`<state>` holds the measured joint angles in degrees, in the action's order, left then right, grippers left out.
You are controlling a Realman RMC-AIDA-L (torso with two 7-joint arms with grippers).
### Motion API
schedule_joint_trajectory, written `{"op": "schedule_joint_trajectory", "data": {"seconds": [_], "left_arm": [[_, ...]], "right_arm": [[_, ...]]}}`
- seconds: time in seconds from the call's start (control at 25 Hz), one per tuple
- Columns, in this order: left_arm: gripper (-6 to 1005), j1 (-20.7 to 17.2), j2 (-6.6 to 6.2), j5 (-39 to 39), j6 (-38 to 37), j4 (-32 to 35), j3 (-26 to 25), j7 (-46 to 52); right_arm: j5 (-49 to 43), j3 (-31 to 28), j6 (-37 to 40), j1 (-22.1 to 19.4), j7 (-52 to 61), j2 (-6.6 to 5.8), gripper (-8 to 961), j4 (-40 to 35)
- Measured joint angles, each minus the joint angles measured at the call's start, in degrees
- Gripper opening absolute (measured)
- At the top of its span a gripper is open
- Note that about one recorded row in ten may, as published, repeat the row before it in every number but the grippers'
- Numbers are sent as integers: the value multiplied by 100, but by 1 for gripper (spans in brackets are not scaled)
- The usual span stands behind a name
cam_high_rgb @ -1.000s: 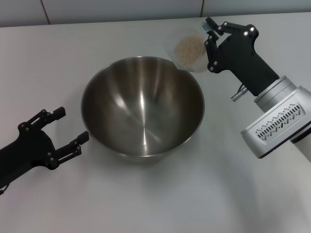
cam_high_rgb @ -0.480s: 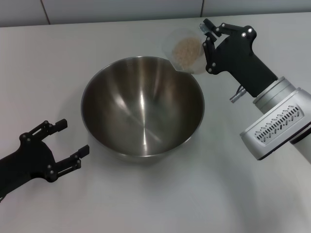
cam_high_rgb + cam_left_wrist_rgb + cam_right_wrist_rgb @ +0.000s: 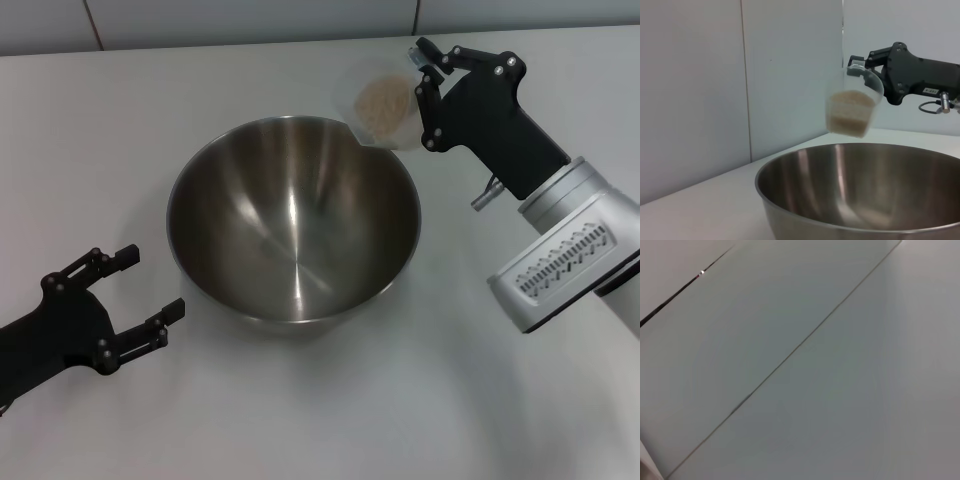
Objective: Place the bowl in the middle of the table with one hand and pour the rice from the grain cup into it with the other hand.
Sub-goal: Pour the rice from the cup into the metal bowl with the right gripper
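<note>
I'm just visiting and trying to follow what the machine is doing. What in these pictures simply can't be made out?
- Right wrist view: only blank wall panels; neither the grain cup nor the right gripper shows.
- Left wrist view: the bowl is cut off by the edges, and its near wall hides its bottom.
- Head view: the left gripper shows, but its arm runs off the edge.
- Rice depth: only roughly visible through the frosted cup.

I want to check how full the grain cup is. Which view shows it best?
The left wrist view: the grain cup shows side-on, rice visible through its wall. Head view looks into it from above; right wrist view misses it.
</note>
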<state>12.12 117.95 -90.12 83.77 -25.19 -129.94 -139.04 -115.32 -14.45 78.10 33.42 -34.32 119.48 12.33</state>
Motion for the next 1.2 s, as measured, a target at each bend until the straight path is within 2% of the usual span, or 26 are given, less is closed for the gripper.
{"op": "schedule_joint_trajectory", "data": {"seconds": [0.96, 1.2], "left_arm": [[829, 15, 7, 4, -33, 29, -23, 0], [829, 18, 9, 4, -32, 25, -24, 0]], "right_arm": [[10, 5, -146, -20, -712, 5, 40, 244], [10, -23, -210, -42, -1257, 9, 40, 325]]}}
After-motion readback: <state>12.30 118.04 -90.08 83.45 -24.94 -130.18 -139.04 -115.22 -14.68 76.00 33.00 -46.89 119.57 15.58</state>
